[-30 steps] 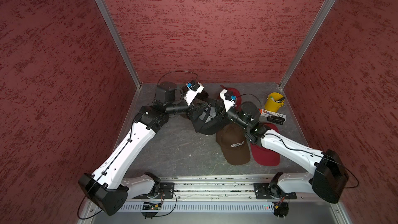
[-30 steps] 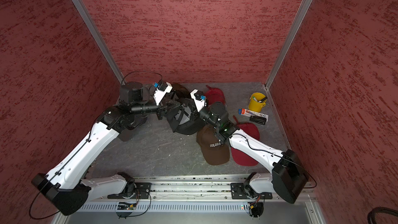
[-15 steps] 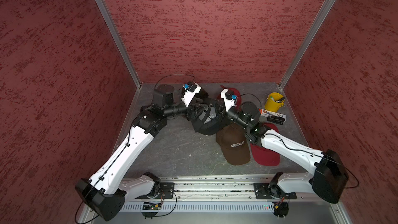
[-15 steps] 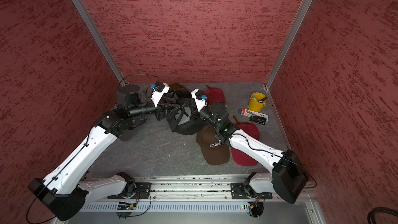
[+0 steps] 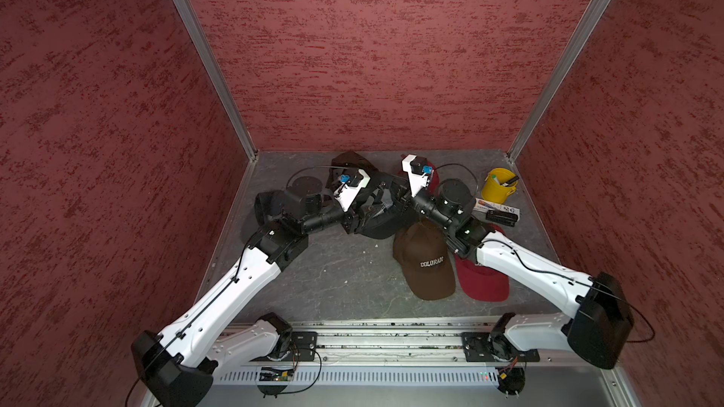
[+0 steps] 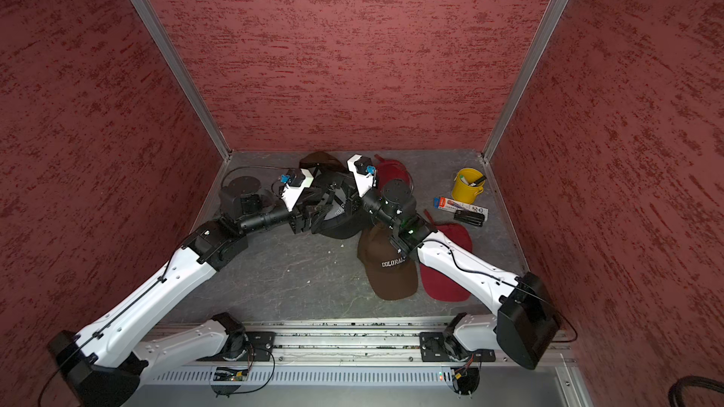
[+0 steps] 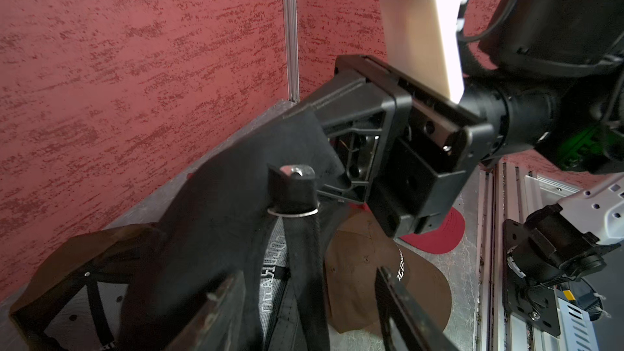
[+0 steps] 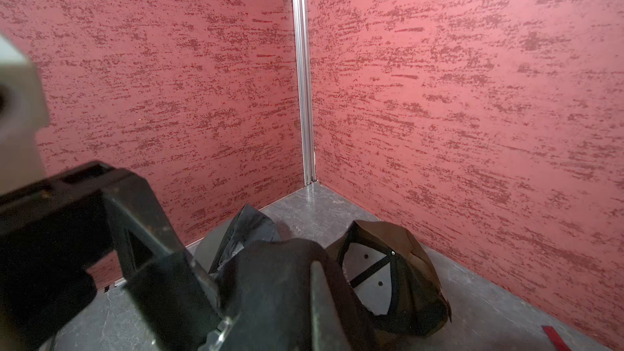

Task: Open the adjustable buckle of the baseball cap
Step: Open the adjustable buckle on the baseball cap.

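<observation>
One end effector (image 7: 312,119), right, pinches cap (image 7: 216,204).

Black cap (image 7: 216,224): matt woven cloth, grey mesh lining inside. Buckle (image 7: 293,212): thin bright metal. Brown cap (image 5: 425,268), red cap (image 5: 485,283): matt cloth; brown one has stitched white lettering. Yellow bucket (image 5: 495,191): glossy plastic. Worktop (image 5: 344,279): grey, marbled, dull. Wall (image 5: 372,52): rough red texture. Corner post (image 5: 204,56): brushed metal.

Left arm (image 5: 243,279) reaching forward and inward, jaws parted, right arm (image 5: 525,264) mirroring it, jaws clamped together
</observation>
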You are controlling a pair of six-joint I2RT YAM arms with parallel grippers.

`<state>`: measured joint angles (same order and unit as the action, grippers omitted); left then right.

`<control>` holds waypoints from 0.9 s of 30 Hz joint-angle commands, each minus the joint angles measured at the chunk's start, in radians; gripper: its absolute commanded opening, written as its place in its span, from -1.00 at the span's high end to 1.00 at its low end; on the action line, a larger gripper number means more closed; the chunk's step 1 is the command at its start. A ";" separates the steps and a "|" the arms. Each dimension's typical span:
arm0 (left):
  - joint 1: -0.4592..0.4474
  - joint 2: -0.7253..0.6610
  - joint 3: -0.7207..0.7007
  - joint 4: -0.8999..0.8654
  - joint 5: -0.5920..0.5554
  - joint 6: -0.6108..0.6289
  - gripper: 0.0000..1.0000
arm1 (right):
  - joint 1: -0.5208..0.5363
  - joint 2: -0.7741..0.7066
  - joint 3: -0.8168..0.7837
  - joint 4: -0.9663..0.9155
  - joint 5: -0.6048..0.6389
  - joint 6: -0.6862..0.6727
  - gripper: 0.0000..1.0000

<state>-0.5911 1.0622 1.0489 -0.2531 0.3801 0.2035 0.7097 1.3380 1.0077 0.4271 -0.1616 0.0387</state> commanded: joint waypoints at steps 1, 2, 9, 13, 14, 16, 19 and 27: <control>-0.022 0.020 -0.010 0.090 -0.058 0.037 -0.35 | -0.006 0.010 0.044 -0.003 -0.018 0.011 1.00; -0.027 0.028 -0.010 0.100 -0.063 0.040 -0.37 | -0.006 0.009 0.047 -0.005 -0.019 0.011 1.00; -0.051 0.091 -0.006 0.152 -0.135 0.083 -0.30 | -0.006 0.008 0.052 -0.002 -0.042 0.022 1.00; -0.059 0.115 0.005 0.144 -0.172 0.110 -0.04 | -0.007 0.009 0.061 -0.022 -0.049 0.023 1.00; -0.060 0.117 0.006 0.147 -0.176 0.115 0.08 | -0.008 0.008 0.062 -0.027 -0.051 0.023 1.00; -0.060 0.119 0.006 0.155 -0.179 0.120 0.31 | -0.007 0.005 0.055 -0.025 -0.056 0.026 1.00; -0.061 0.116 0.014 0.141 -0.177 0.131 0.62 | -0.007 0.000 0.044 -0.033 -0.042 0.022 1.00; -0.059 0.093 0.070 0.018 -0.125 0.146 1.00 | -0.019 -0.014 0.032 -0.078 -0.007 -0.021 1.00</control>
<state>-0.6472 1.1786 1.0710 -0.1864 0.2268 0.3351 0.6968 1.3449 1.0248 0.3630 -0.1879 0.0444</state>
